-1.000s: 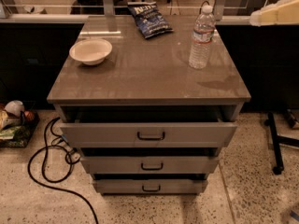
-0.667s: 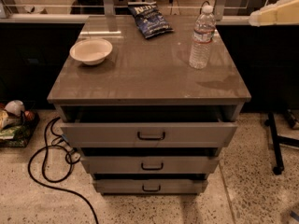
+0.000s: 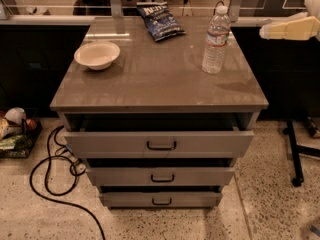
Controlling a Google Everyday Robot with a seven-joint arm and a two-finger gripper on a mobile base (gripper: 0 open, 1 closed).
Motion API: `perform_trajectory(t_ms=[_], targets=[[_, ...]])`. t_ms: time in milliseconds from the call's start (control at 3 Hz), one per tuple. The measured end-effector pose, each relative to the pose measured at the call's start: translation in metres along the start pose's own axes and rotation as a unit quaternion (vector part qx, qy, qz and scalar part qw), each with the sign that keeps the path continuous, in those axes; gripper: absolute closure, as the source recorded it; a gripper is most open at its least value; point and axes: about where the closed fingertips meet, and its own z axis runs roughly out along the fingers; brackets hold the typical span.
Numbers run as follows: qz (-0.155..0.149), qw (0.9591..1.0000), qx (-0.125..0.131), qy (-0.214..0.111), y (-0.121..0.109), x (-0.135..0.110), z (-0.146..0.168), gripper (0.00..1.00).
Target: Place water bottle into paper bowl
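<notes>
Water bottle upright on cabinet top, tool beyond edge, speckled floor

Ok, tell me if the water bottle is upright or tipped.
Upright: the water bottle stands cap up on the cabinet top. The hand is off to its right, not touching.

Cream tool at far right; clear, red-banded water bottle; cream-white paper bowl; dark-blue chip bag.
</notes>
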Motion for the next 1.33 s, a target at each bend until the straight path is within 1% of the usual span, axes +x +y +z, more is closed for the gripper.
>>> perform_trajectory(t_ms=[333,667,1000,1333], targets=[[0.039,0.9990,-0.019,-0.013,-0.011,0.030,0.017,0.00],[0.075,0.9963,-0.041,-0.005,-0.015,0.072,0.048,0.00],[0.091,0.9940,-0.061,0.001,-0.015,0.098,0.071,0.00],[0.092,0.9920,-0.086,0.007,-0.012,0.112,0.096,0.00]])
